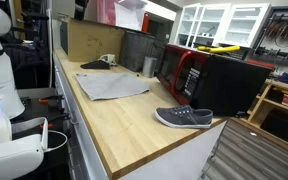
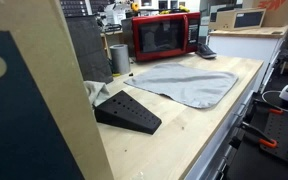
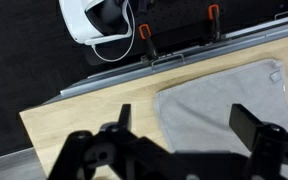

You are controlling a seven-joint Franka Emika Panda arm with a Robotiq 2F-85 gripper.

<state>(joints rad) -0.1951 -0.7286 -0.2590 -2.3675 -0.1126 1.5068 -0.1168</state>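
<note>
grip (image 3: 184,128): jaws wide open, empty, up over counter (image 3: 64,115) | cloth (image 3: 222,105): grey, flat on wood, below grip, btw fingers in wrist view | shoe (image 1: 184,118): nr counter edge, apart fr cloth | microwave (image 2: 164,36): red, behind cloth

My exterior views face along the light wooden table (image 1: 124,125) from opposite ends, both catching the flat grey cloth (image 1: 114,82). Wrist view looks down from high above it.
</note>
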